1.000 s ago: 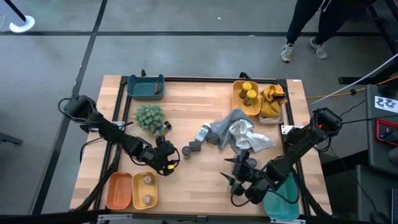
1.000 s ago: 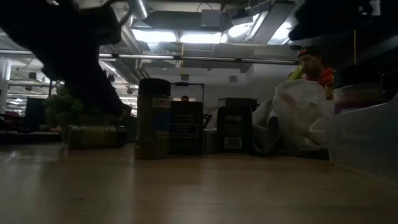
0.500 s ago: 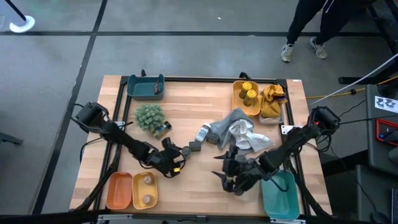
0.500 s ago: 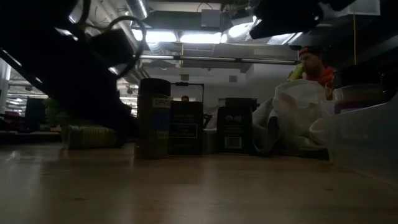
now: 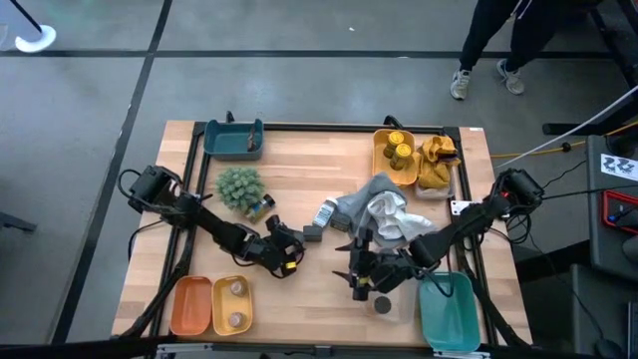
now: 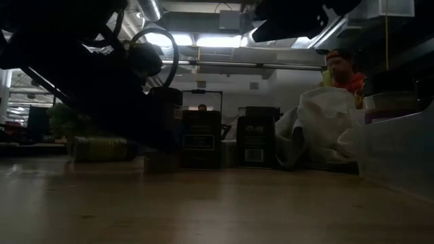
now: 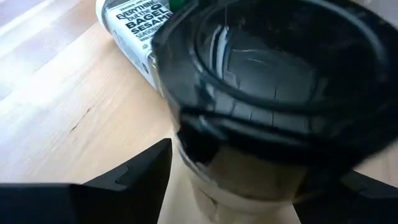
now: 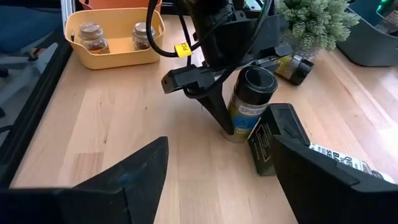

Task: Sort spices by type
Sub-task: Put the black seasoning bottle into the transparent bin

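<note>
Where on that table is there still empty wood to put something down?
Bare wood lies between the blue tray and the yellow bin of jars, and in front between the left gripper and right gripper. The middle around the cloths is crowded.

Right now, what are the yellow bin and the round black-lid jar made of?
Yellow bin: probably plastic, with smooth, matte, rounded walls. Black-lid jar: the lid looks like glossy plastic because it shines; the body under its label could be glass or plastic, I can't tell.

A robotics lab in an open-plan office hall: a black-framed wooden table (image 5: 299,289) on grey concrete floor (image 5: 299,80), exposed ceiling ducts (image 6: 224,64) with strip lights, cables trailing, a person (image 5: 498,40) standing by.
</note>
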Robot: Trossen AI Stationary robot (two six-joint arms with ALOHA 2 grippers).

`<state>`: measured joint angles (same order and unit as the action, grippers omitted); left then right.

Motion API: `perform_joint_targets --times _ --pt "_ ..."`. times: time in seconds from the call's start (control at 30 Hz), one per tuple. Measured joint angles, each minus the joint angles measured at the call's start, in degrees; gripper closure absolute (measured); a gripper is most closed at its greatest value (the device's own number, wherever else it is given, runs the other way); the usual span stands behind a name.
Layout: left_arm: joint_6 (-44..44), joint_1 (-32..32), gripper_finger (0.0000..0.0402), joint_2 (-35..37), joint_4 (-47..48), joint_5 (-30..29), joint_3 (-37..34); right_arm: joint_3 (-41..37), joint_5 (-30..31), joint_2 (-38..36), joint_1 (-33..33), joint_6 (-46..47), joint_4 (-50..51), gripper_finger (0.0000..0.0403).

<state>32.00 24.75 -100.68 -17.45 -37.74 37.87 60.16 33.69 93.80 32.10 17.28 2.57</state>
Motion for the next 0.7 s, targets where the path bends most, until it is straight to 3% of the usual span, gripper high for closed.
perform_joint_targets --times 0.4,0.7 --pt "-0.9 -0.06 0.026 0.0 -1.48 0.48 0.0 0.0 0.13 0.0 -1.11 0.71 0.0 0.0123" --pt "-8.81 0.87 0.0259 4.19 -9.17 6.2 0.13 0.0 0.47 0.04 -1.49 3.25 -7.1 0.0123"
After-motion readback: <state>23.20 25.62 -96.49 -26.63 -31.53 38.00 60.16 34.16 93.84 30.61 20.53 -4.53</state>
